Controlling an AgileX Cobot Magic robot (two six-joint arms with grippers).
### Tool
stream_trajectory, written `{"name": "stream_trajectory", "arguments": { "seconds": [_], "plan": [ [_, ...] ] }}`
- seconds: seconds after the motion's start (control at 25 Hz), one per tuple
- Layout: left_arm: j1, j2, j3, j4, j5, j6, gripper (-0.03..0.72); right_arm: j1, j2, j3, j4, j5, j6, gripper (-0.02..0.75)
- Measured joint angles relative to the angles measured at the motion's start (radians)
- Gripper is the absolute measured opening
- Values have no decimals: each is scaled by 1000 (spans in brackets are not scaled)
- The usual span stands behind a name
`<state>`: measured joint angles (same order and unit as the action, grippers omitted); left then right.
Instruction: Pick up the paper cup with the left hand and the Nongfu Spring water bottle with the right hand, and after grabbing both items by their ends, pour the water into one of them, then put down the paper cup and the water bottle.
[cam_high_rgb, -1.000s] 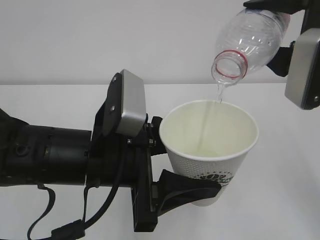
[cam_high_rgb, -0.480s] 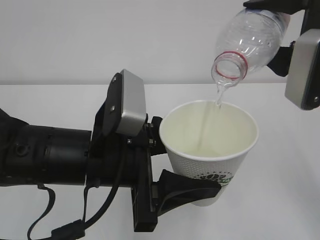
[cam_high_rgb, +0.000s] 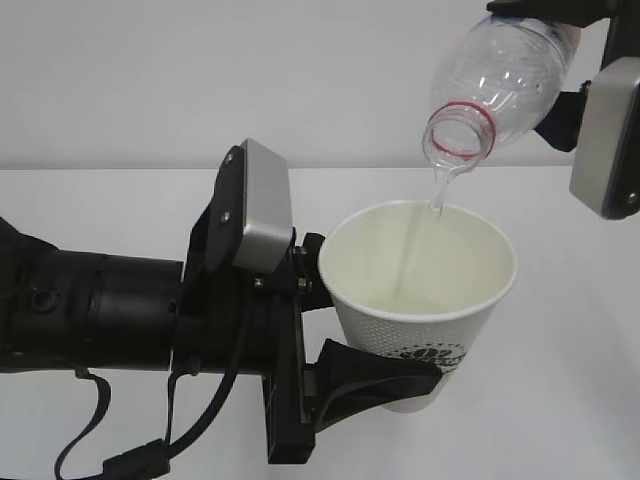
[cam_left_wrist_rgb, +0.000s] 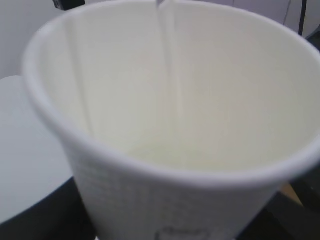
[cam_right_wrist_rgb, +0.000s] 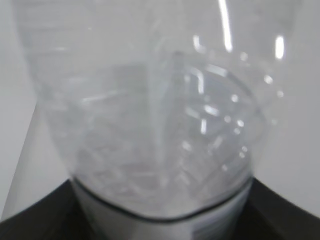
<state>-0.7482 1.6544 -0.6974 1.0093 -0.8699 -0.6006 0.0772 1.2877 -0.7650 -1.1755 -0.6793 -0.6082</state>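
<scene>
A: Background?

B: Plain white wall, white table (cam_high_rgb: 120, 190) under everything. Nothing else on it that I can see.

A: Left side?

B: The left hand (cam_high_rgb: 385, 385) comes in from the left edge, black arm, grey metal plate on top, cable looping below. Its black fingers (cam_high_rgb: 375, 378) are clamped around the lower part of the paper cup (cam_high_rgb: 425, 320), just by the dark green logo. Cup is upright, off the table, rim wide open to the camera.

A: Right side?

B: The right hand (cam_high_rgb: 560, 60) sits at the top right corner, grey plate showing. It grips the Nongfu Spring water bottle (cam_high_rgb: 500, 85) by its far end; jaw tips are in view, and the bottle hangs from it. Bottle is tipped mouth-down, red neck ring visible, no cap, mouth just above the cup's far rim.

A: Liquid?

B: Thin stream of the water (cam_high_rgb: 437, 195) falls from the mouth into the cup. Left wrist view shows it running down the cream inside wall (cam_left_wrist_rgb: 172, 75). Right wrist view is just blurred clear plastic.
</scene>
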Motion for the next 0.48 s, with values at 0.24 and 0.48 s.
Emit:
{"name": "stream_trajectory", "arguments": {
  "seconds": [0.24,0.48],
  "plan": [
    [0,0,0,0,0,0,517,0,0,0,0,-2,-6,481],
    [0,0,0,0,0,0,517,0,0,0,15,-2,-16,481]
  ]
}}
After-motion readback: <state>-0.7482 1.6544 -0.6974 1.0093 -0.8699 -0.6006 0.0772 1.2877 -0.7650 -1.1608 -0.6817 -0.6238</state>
